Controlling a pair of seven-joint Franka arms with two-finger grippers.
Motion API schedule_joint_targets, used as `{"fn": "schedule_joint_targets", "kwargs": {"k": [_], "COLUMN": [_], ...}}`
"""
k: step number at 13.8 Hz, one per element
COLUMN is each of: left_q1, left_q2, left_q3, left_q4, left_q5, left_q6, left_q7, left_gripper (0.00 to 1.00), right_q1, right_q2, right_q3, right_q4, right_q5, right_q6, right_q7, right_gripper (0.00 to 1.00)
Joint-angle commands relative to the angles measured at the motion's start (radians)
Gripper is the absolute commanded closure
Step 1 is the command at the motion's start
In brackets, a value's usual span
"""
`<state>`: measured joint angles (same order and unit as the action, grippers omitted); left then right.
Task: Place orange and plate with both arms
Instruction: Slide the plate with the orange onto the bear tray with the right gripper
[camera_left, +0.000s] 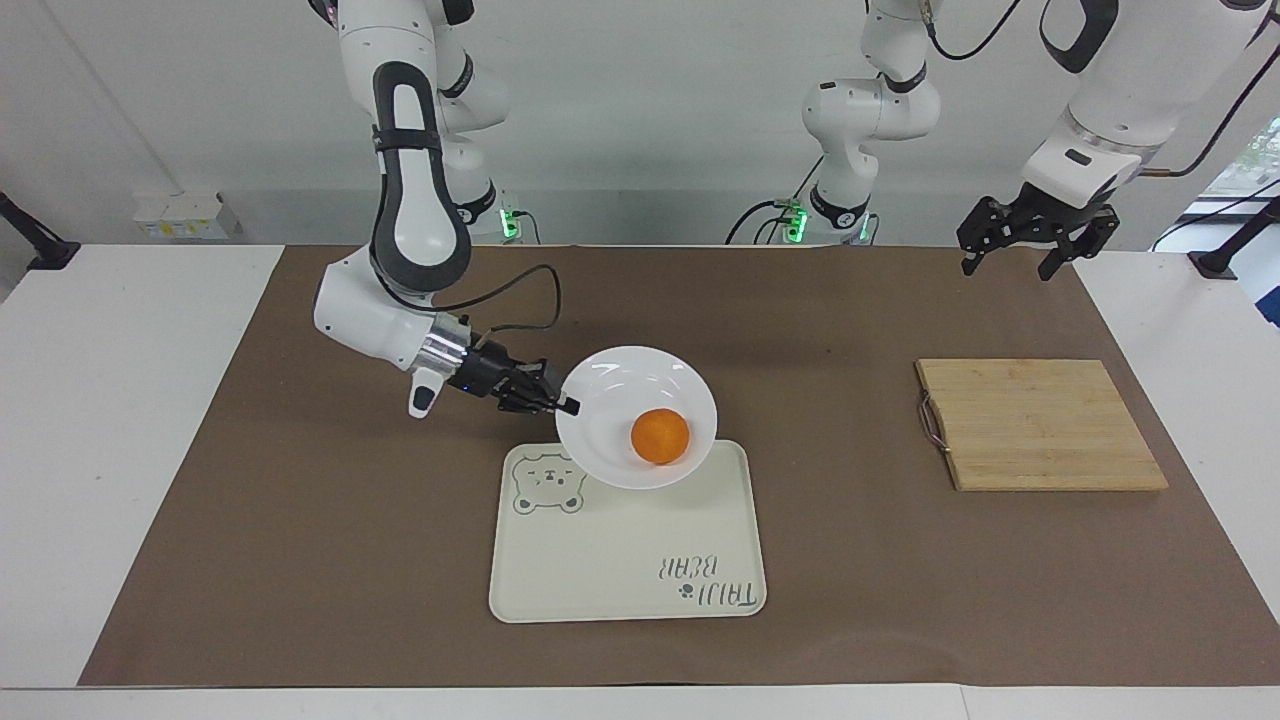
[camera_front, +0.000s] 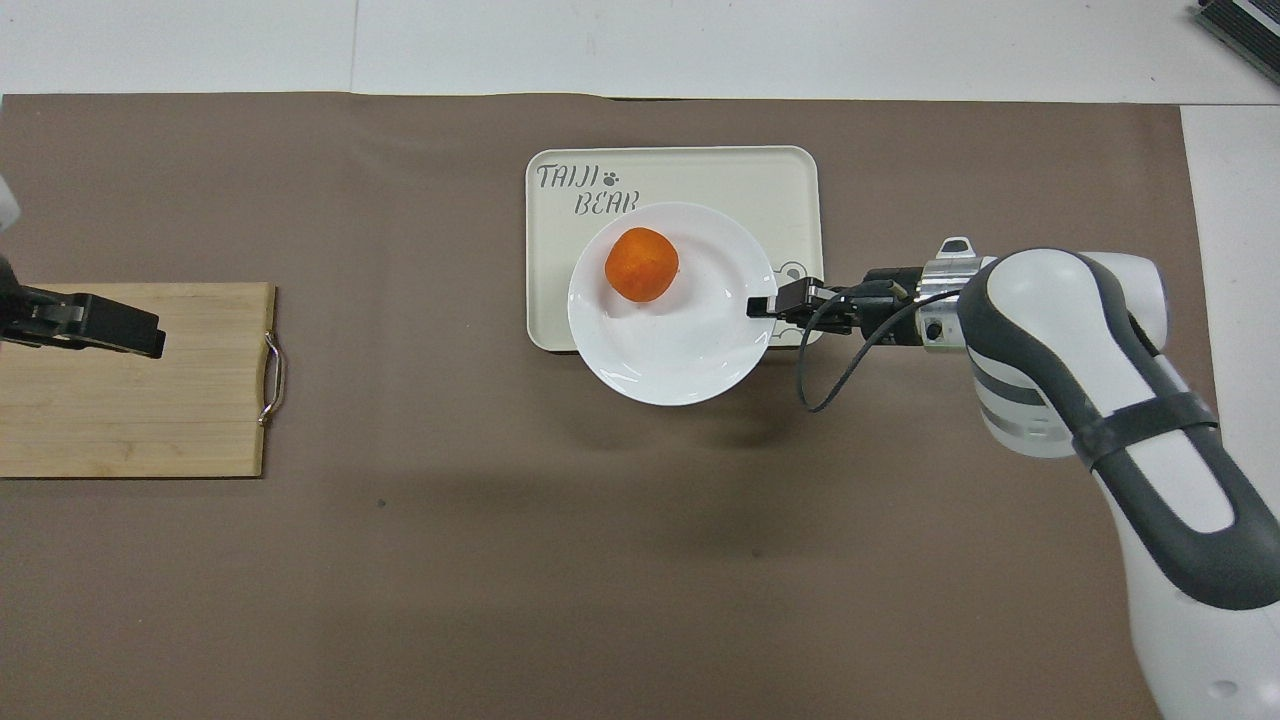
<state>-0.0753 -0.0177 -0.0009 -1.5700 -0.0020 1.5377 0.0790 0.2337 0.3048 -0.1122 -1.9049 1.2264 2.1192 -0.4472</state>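
While the right tool stays out of the dish itself, it is clamped on the rim of the white plate at the edge toward the right arm's end of the bench, and carries the plate raised and tilted over the edge of the cream bear tray nearer to the robots. The orange rests inside the plate, well apart from the gripped rim, at the low part of the tilt. In the overhead view the plate covers most of the tray's bear drawing and overhangs the tray's near edge, so the tray's free surface lies farther from the robots than the plate. By judgement, the coming move turns on that offset: the plate must travel farther out over the tray, level, before lowering. The left tool waits with jaws spread, over the bamboo cutting board.
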Motion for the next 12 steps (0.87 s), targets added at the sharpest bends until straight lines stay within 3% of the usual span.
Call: {"fn": "schedule_joint_targets", "kwargs": {"k": [1,6,12], "left_q1": [0.006,0.006,0.006], "left_q2": [-0.004,-0.004,-0.004], "left_q3": [-0.002,-0.002,-0.002], "left_q4": [0.005,0.005,0.005], "left_q5": [-0.004,-0.004,-0.004], "left_q6": [-0.002,-0.002,-0.002], "left_q7": [-0.002,-0.002,-0.002], "left_gripper": [0.0,0.0,0.0], "right_q1": [-0.013,-0.022,-0.019], "right_q2": [0.132,0.312,0.362], "right_q3": [0.006,0.009,0.008], "right_q4": [0.16,0.345,0.348], "right_q5": [0.033,0.035,0.027], "right_q6": [-0.015,-0.002,-0.002], "right_q7": [0.025,0.085,0.073], "right_gripper": [1.0,1.0,1.0]}}
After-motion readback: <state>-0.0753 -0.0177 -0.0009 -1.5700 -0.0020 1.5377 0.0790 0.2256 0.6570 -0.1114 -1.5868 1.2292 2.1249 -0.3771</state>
